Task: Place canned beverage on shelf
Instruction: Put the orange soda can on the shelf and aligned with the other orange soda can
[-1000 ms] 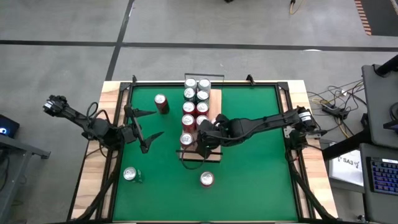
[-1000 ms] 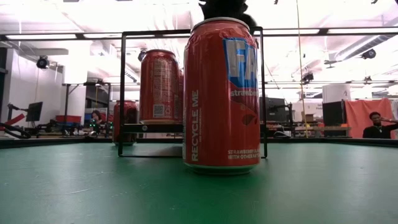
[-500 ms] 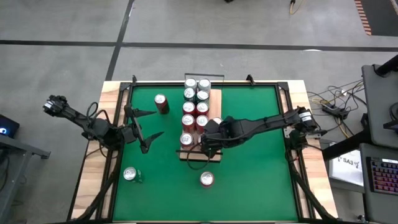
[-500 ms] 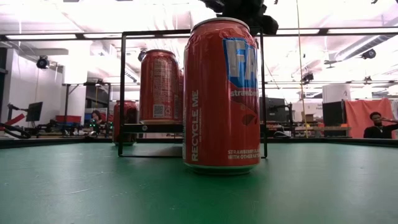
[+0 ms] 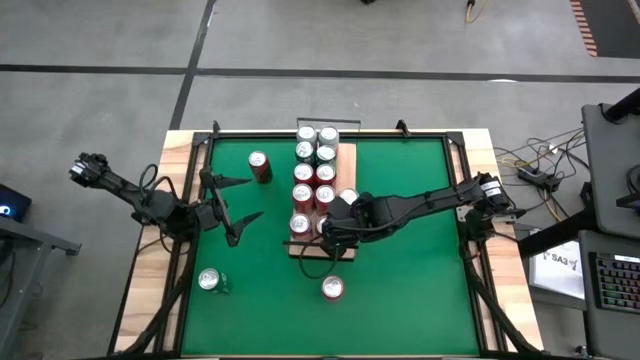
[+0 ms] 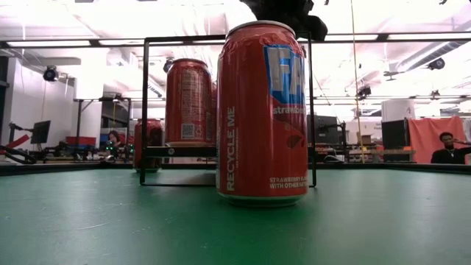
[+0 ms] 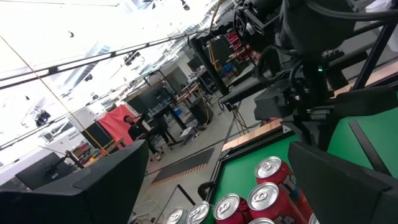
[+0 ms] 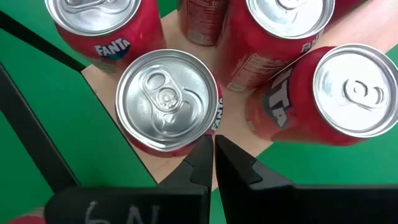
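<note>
Progress: we count about eleven cans on the shelf | left: three cans on the worktop | right tool clenched, empty, above the shelf's near end | left tool released, waiting aside.

Green mat carries shelf loaded with upright cans; three loose cans on mat.
</note>
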Controlling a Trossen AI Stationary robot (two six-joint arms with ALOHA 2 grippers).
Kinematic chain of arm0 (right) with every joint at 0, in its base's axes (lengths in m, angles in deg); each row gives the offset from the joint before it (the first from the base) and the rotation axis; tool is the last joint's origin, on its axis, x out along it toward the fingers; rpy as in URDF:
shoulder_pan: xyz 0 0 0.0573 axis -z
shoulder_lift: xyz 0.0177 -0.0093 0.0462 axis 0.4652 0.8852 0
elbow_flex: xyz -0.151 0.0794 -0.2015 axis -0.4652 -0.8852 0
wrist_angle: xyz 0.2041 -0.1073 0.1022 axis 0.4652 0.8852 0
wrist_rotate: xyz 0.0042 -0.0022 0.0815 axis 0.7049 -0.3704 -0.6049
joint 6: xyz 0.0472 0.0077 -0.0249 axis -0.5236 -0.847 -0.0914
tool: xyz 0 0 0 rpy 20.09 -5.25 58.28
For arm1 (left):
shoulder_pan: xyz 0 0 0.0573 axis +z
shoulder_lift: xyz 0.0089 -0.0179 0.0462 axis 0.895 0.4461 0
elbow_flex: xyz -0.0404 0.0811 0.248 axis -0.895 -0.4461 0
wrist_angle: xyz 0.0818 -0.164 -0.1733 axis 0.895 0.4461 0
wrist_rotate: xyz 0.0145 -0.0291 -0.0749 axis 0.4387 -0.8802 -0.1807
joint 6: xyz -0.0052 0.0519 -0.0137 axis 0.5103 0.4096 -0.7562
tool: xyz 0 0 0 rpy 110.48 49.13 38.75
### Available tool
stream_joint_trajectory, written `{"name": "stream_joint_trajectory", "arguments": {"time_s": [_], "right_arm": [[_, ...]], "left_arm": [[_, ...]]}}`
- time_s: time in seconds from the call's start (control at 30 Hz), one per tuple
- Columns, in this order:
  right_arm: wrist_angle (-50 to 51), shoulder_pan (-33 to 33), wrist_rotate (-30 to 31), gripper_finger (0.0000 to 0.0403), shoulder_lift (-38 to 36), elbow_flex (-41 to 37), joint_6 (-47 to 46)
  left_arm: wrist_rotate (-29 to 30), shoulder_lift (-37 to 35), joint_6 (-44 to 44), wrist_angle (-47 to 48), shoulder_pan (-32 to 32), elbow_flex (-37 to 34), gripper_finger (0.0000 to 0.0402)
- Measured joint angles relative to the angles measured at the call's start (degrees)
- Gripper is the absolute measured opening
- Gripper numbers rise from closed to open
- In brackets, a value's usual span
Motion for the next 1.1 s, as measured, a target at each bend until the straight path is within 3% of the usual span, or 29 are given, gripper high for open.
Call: {"name": "stream_joint_trajectory", "arguments": {"time_s": [1.1], "right_arm": [[-3.29, -1.00, -0.94, 0.0009, 0.00, 0.01, 1.22]], "left_arm": [[-0.02, 0.00, 0.00, 0.00, 0.00, 0.00, 0.0370]]}}
